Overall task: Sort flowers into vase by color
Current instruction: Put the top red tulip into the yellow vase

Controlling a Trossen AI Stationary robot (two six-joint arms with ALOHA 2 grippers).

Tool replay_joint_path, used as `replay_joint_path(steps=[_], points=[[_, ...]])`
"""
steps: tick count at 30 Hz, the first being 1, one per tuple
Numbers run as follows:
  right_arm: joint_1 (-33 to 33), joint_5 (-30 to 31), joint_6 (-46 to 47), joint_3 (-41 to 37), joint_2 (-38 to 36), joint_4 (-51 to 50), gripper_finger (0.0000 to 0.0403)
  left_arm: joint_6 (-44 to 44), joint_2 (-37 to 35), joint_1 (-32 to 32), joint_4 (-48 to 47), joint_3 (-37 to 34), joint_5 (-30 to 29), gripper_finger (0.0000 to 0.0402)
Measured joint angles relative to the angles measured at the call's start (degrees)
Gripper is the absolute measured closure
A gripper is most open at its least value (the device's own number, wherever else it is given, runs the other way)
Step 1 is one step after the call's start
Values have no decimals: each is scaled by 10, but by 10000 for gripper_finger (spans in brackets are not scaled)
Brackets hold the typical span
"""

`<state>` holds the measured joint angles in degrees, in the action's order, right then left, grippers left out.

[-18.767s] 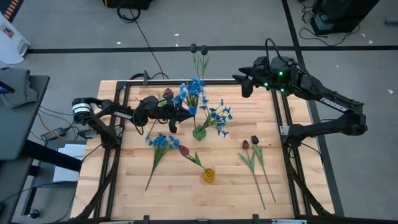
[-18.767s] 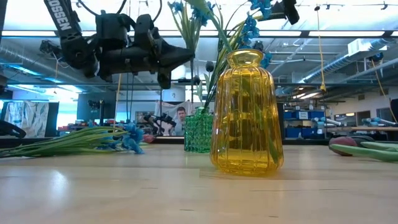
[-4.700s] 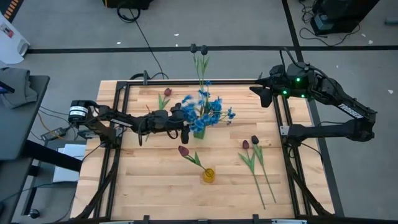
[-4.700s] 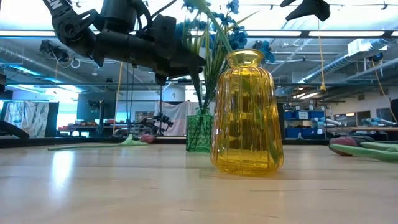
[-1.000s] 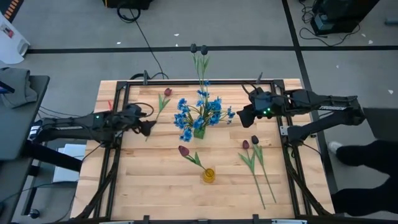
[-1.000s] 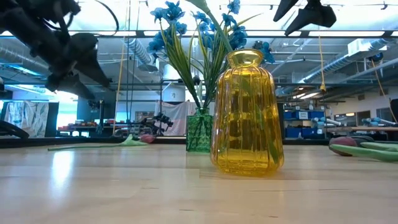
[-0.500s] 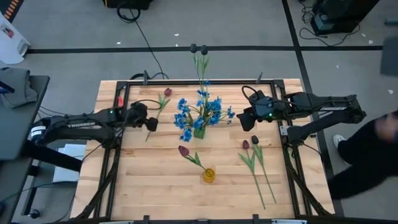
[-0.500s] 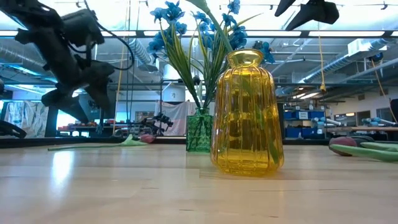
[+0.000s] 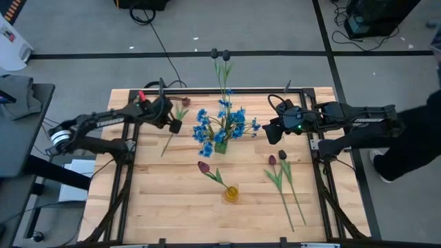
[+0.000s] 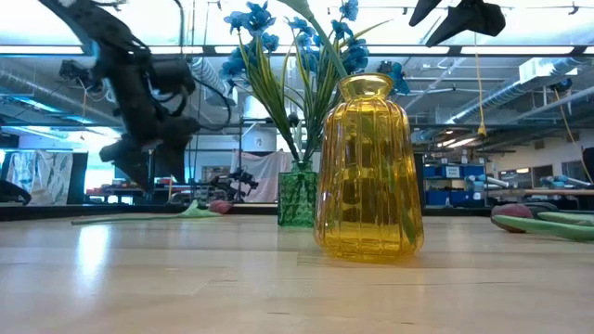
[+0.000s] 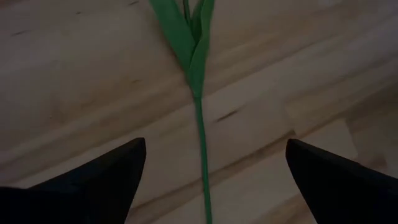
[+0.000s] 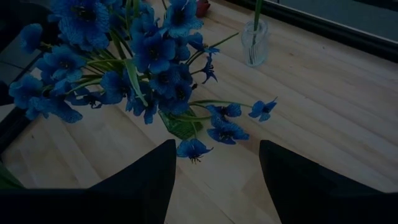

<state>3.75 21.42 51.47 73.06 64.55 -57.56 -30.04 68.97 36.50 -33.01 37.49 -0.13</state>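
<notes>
Your left pincer has swung toward the far left part of the worktop since a second ago, when it hung lower and further left. It now hovers, spread wide and empty, over the red tulip lying there; the left wrist view shows that green stem and its leaves running up between the two dark fingers, untouched. Your right pincer sits where it was a second ago, just right of the blue bouquet, its fingers parted and holding nothing. A person's dark trouser leg shows at the right edge of the high view.

The green vase near the middle of the worktop holds all the blue flowers; almost nineteen seconds ago one blue spray lay flat on the wood to its left. The yellow vase stands nearer the front edge with one red tulip leaning out of it. A small clear vase at the far edge holds the thin dark-headed stems. One more red tulip and a black one lie flat on the right side of the worktop.
</notes>
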Motion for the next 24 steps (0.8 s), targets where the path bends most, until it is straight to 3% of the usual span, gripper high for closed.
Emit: replay_joint_path(steps=[15, 24], points=[[0, 17, -2, 0, 0, 0, 163, 94, 194, 57, -138, 174, 14, 9], [0, 17, -2, 0, 0, 0, 163, 129, 251, 57, -180, 216, 19, 9]])
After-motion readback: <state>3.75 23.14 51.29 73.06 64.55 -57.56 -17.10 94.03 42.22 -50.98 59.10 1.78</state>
